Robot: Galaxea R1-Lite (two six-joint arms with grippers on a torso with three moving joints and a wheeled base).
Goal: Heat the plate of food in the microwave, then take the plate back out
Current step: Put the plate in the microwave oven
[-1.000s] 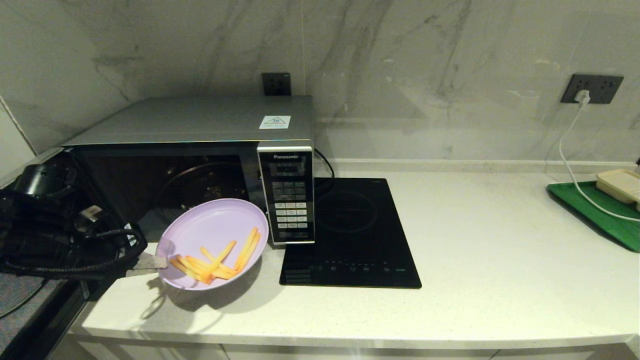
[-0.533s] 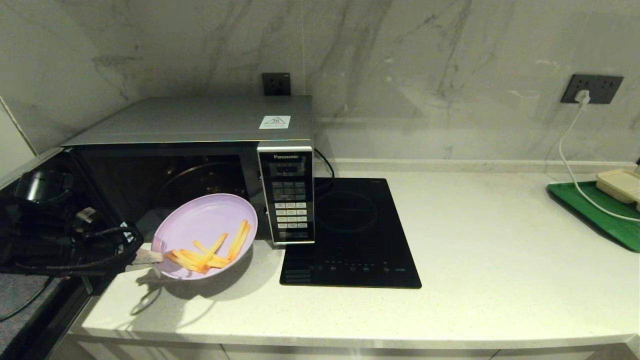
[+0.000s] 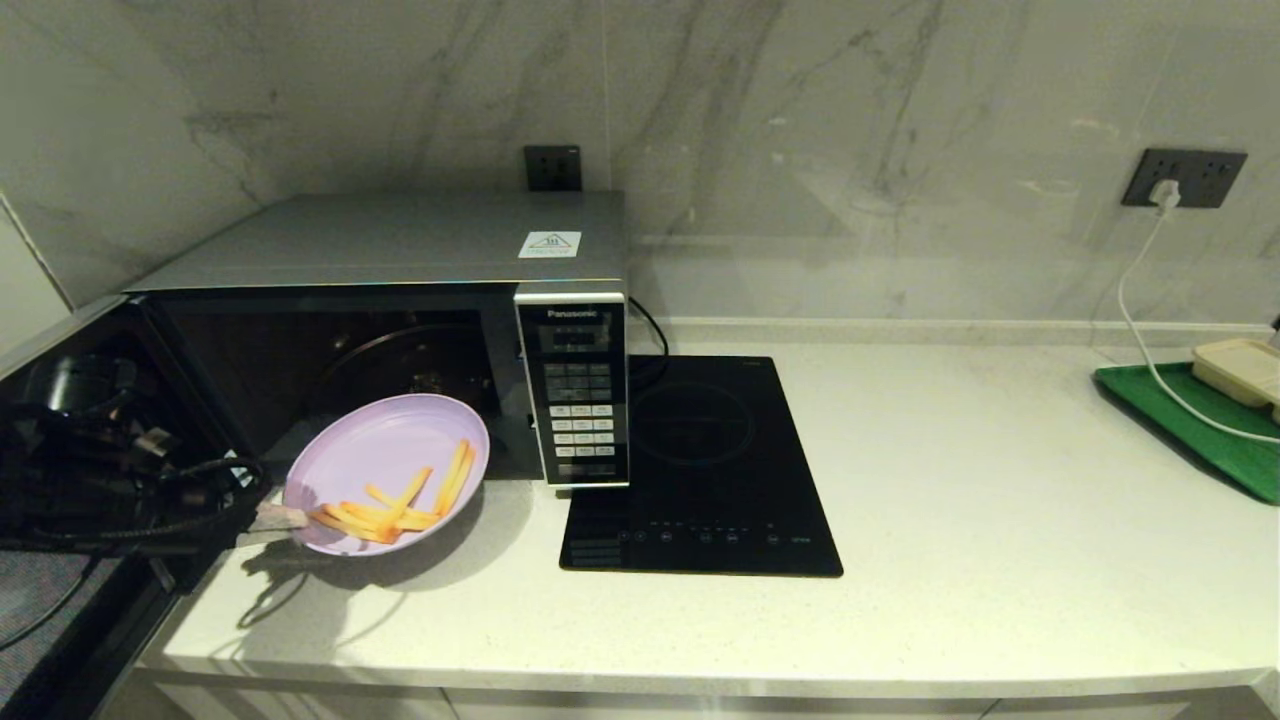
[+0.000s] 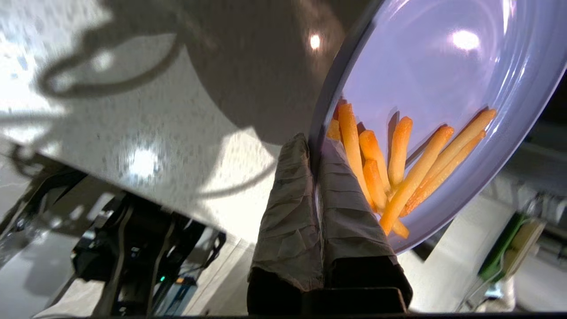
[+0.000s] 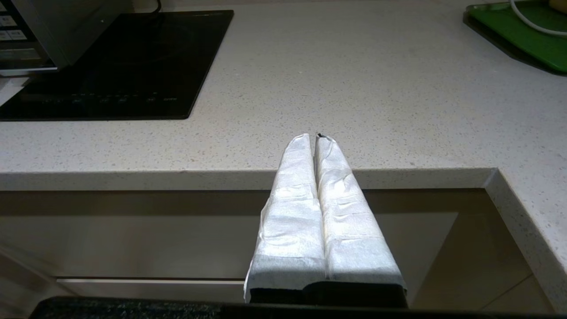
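The lilac plate of food (image 3: pixel 385 460) hangs tilted above the counter just in front of the open microwave (image 3: pixel 400 300), with orange-yellow fries (image 3: pixel 395 505) slid to its near edge. My left gripper (image 3: pixel 285 517) is shut on the plate's near-left rim; in the left wrist view the taped fingers (image 4: pixel 290 186) pinch the plate (image 4: pixel 425 75) edge beside the fries (image 4: pixel 398 155). The microwave's dark cavity and glass turntable (image 3: pixel 400 365) show behind the plate. My right gripper (image 5: pixel 315 138) is shut and empty, parked off the counter's front edge, out of the head view.
The microwave door (image 3: pixel 90 440) stands swung open at the far left behind my left arm. A black induction hob (image 3: pixel 700 470) lies right of the microwave. A green tray (image 3: pixel 1200 430) with a beige lidded box (image 3: pixel 1240 370) and a white cable (image 3: pixel 1150 330) sits at the far right.
My left gripper has carried the plate leftward and slightly towards the microwave opening, away from the button panel. The right arm has not moved.
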